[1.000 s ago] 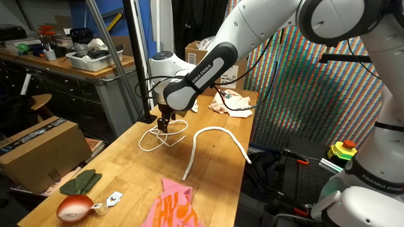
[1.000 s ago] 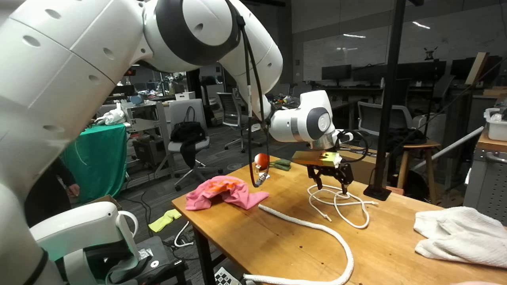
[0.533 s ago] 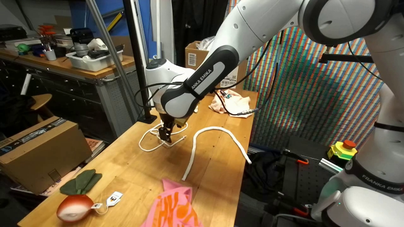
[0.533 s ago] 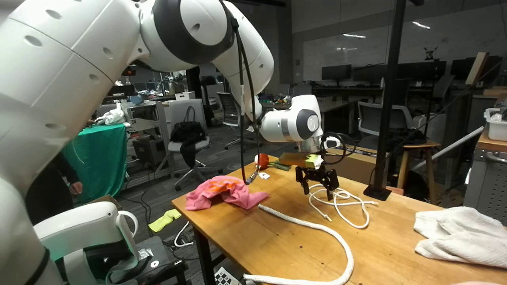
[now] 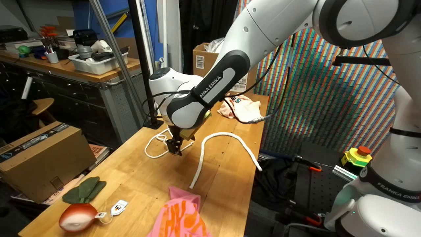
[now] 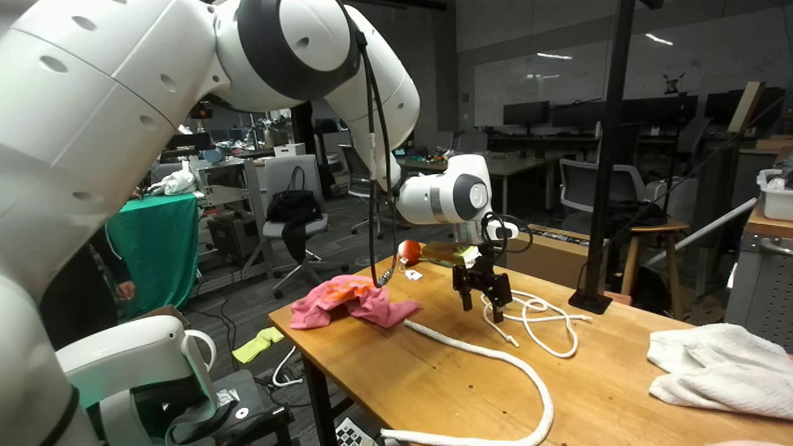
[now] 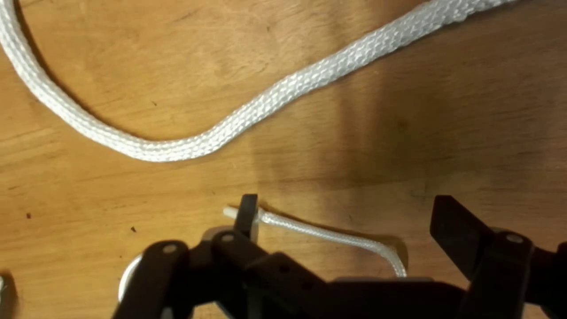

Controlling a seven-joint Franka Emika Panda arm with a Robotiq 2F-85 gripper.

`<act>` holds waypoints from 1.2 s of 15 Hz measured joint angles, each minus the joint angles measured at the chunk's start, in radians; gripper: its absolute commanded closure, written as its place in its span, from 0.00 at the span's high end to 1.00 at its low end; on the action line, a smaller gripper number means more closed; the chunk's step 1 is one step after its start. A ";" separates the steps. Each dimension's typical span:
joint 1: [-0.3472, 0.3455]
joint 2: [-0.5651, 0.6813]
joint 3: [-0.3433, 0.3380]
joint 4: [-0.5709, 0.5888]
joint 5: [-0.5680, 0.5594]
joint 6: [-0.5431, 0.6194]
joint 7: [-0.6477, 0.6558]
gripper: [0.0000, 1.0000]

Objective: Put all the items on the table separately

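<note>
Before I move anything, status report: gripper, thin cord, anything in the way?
Gripper open, holding nothing. Thin white cord loosely looped on table, one end near gripper. Nothing seen blocking; thicker white rope close by, apart.

Robotics lab: robot arm (image 5: 263,24), monitors (image 6: 525,113), workbench (image 5: 65,68).

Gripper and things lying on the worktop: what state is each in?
Gripper, open, gripping nothing
Thin white cord, loosely looped
Thick white rope, bent in an arc
Pink cloth, crumpled
White cloth, bunched up
Peach cloth, crumpled
Red-and-white ball, lying with tag strung on
Dark green cloth, fanned out beside the ball; joined or not, unclear
</note>
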 measured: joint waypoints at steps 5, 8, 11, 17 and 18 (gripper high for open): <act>-0.006 -0.007 0.000 -0.027 0.060 -0.012 0.083 1.00; -0.014 -0.021 0.000 -0.053 0.107 -0.012 0.109 1.00; -0.026 -0.044 0.000 -0.086 0.138 -0.011 0.133 1.00; -0.053 -0.091 0.000 -0.164 0.190 -0.006 0.164 1.00; -0.057 -0.097 0.000 -0.176 0.200 -0.003 0.166 1.00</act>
